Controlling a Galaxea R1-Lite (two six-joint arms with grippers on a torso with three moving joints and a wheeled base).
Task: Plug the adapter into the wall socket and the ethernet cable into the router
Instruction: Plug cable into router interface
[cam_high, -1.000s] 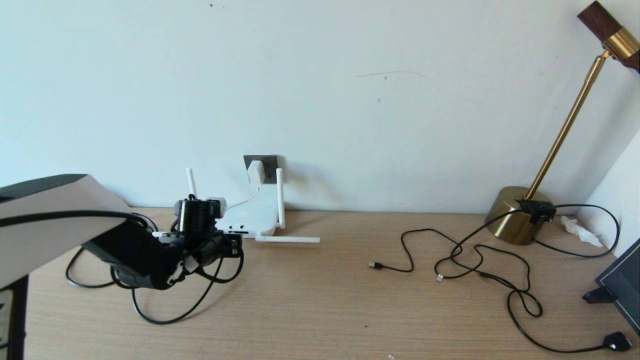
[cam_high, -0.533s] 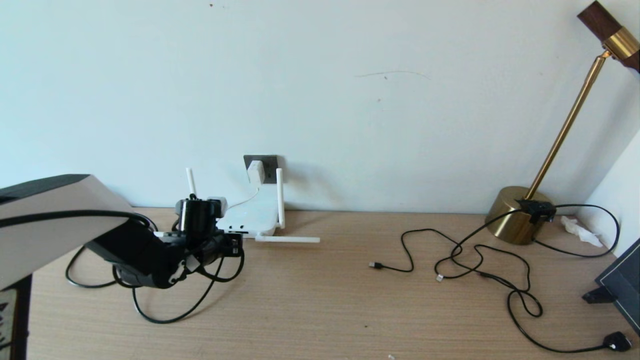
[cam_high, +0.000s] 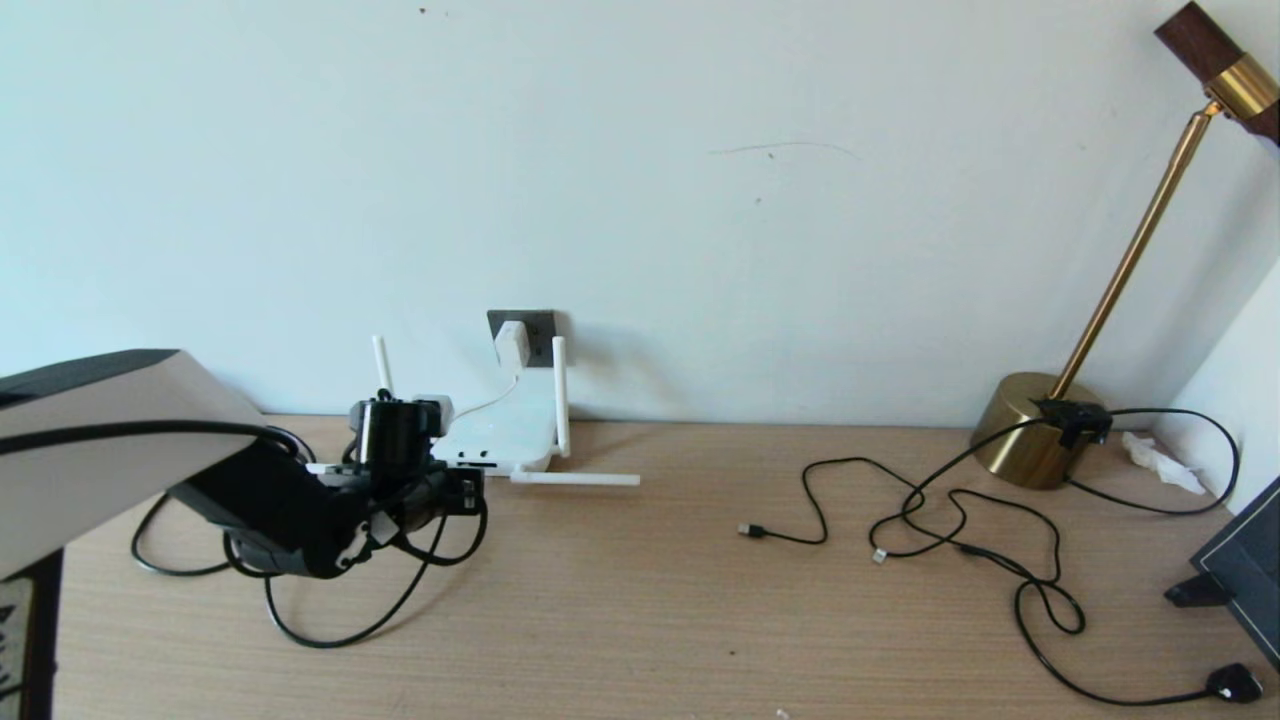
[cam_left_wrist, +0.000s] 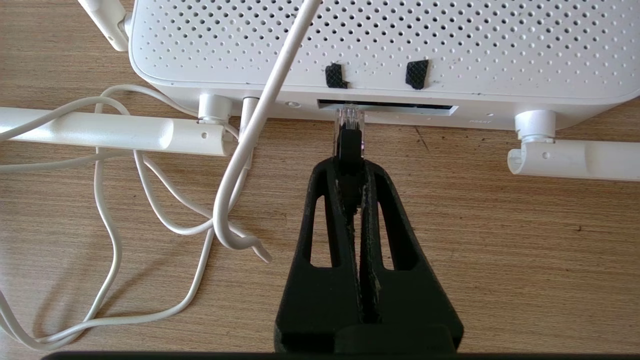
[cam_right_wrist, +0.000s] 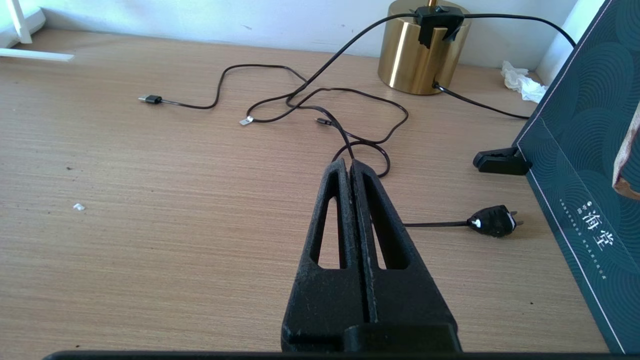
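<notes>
Over the last second almost nothing had shifted: the left gripper (cam_left_wrist: 350, 160) stayed clamped on the ethernet cable (cam_left_wrist: 348, 145) at the router (cam_high: 505, 425) by the wall, its clear tip (cam_left_wrist: 348, 119) just meeting the dark port slot (cam_left_wrist: 387, 106) and apparently not yet seated. That stillness suggested a slow final push, with the adapter (cam_high: 511, 343) already sitting in the wall socket (cam_high: 538, 325), so only this connection seemed left. The right gripper (cam_right_wrist: 351, 167) hung idle and closed on nothing above the bench (cam_right_wrist: 150, 200), well apart to the right.

Adapter (cam_high: 511, 344) in wall socket (cam_high: 540, 327), behind router (cam_high: 505, 430).
</notes>
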